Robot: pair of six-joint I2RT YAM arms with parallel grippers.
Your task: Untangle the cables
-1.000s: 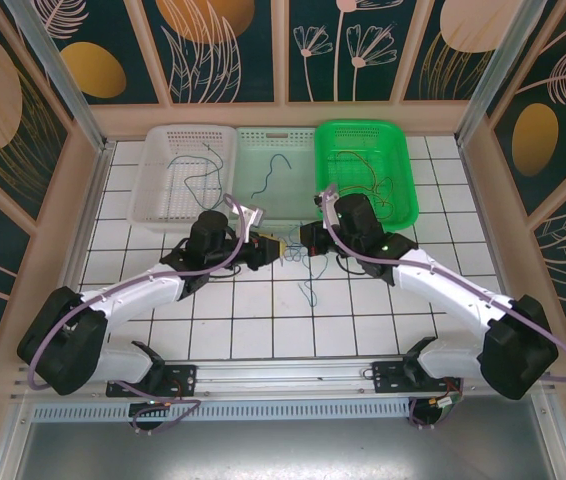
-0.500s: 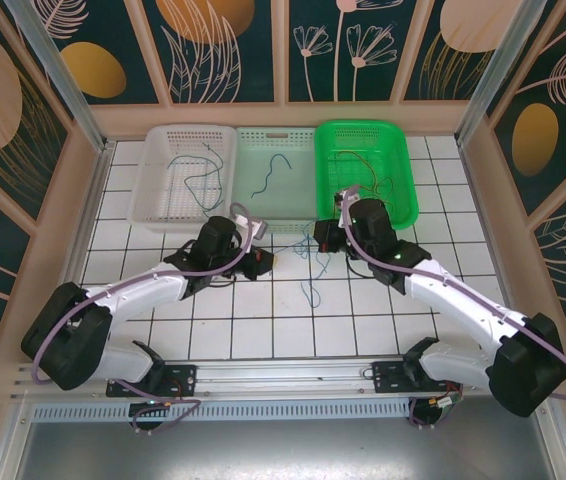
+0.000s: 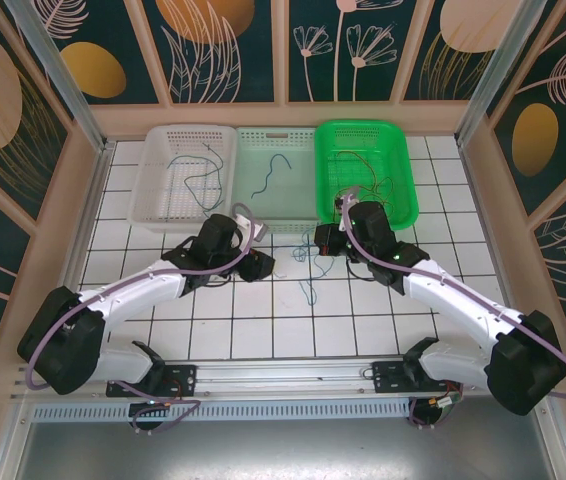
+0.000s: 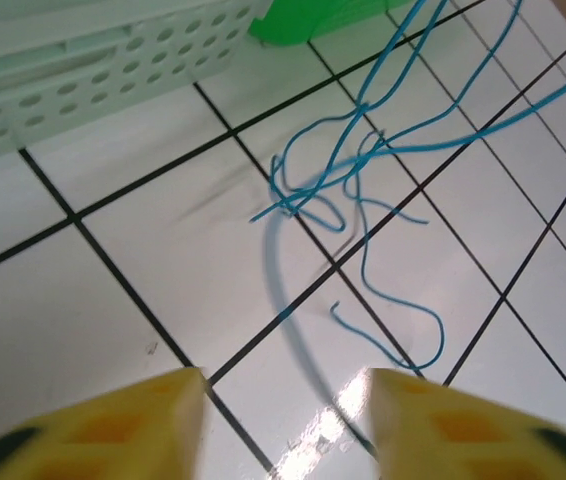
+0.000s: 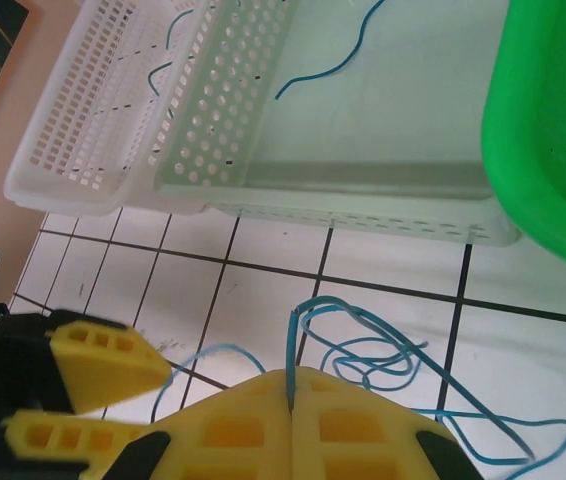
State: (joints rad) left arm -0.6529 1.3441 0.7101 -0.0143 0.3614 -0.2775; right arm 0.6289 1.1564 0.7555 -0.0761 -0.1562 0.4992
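Note:
A loose tangle of thin blue cables lies on the white tiles between my two grippers, with one strand trailing toward the near edge. My right gripper is shut on one blue strand; in the right wrist view the yellow fingers pinch it at the right gripper's tip, and the rest of the blue tangle loops just beyond. My left gripper is open just left of the tangle. In the left wrist view the left gripper has a blue strand between its fingers, the knot of blue cables ahead.
Three baskets stand in a row at the back: a white basket with thin dark and blue wires, a pale translucent basket with one blue wire, and a green basket with several wires. Open tiles lie toward the near edge.
Both grippers have drawn apart from a second ago: the left one back toward the near left, the right one to the right with the strand. Little moved in the last half second.

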